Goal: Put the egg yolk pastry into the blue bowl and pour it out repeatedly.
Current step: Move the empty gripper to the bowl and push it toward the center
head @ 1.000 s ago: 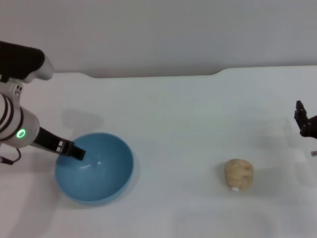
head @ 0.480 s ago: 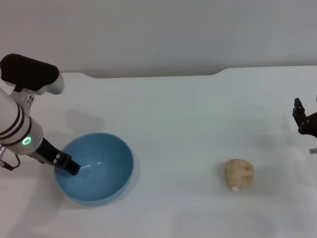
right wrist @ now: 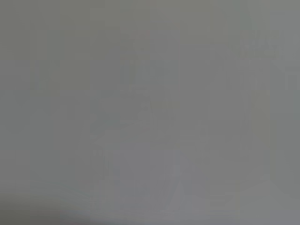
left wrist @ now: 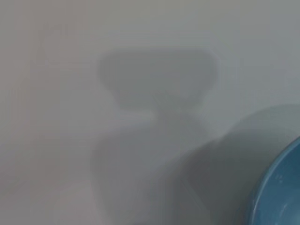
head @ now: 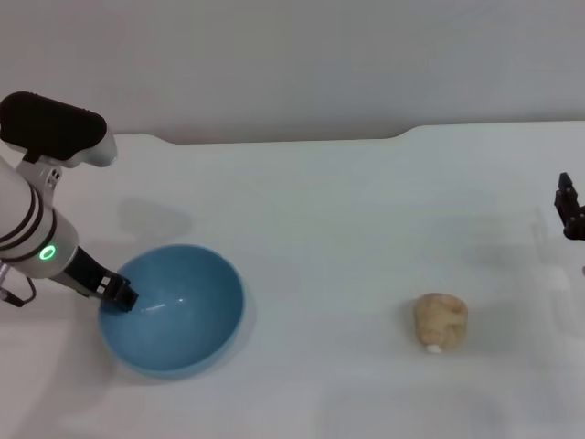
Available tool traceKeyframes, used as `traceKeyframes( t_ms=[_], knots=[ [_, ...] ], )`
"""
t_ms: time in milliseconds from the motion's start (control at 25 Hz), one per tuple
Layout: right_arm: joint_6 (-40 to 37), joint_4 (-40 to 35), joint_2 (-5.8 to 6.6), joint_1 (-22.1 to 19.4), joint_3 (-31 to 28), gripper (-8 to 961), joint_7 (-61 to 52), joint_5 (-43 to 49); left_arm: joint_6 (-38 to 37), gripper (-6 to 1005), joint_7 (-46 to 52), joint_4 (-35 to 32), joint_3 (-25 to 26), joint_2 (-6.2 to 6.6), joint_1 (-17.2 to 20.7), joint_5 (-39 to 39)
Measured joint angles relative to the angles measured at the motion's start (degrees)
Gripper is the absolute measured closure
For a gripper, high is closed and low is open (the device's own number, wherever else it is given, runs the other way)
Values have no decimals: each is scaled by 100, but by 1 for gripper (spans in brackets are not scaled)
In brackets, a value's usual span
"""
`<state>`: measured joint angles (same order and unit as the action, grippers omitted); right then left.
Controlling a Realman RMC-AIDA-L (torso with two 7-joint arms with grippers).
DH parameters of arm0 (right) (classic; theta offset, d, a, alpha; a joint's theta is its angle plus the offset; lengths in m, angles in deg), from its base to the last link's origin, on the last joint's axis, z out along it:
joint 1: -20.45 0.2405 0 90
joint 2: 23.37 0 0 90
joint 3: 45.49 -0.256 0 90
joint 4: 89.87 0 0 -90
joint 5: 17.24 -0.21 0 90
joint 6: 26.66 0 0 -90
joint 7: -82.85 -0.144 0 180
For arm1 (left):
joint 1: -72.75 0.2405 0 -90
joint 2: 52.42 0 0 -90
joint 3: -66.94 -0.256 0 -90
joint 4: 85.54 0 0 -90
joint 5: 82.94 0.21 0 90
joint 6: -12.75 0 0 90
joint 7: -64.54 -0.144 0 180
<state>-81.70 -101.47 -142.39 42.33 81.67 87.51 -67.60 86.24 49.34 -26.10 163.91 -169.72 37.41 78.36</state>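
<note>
The blue bowl stands upright at the front left of the white table, and nothing lies inside it. My left gripper sits right at the bowl's left rim, its dark tip over the edge. A slice of the bowl shows in a corner of the left wrist view. Far to the right the tan egg yolk pastry rests on the table with its white spot toward the front. My right gripper hangs at the right edge, behind and to the right of the pastry, apart from it.
The white table stretches between bowl and pastry, with its back edge against a grey wall. The left arm's shadow falls on the tabletop beside the bowl. The right wrist view holds only a plain grey surface.
My left gripper has come down to the bowl's left rim. The right gripper has shifted further toward the right edge. Bowl and pastry stay where they were.
</note>
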Motion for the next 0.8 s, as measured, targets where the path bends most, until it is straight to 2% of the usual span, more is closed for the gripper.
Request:
traceKeyframes(
  t_ms=[160,360,480,720,800],
  knots=[
    [-1,10,2,0,-59,473,0,0,29,348,-2,-65,3,5,-16,-1],
    [-118,22,8,7,-64,473,0,0,37,591,-2,-126,6,7,-30,11],
    [-249,32,10,8,-64,473,0,0,49,826,-1,-127,10,7,-50,10],
    [-278,-17,13,9,-164,473,-115,0,198,955,3,-123,18,0,-165,-4],
    [-249,-62,17,9,-262,473,-271,0,260,961,3,-124,18,-5,-205,-10]
  ],
)
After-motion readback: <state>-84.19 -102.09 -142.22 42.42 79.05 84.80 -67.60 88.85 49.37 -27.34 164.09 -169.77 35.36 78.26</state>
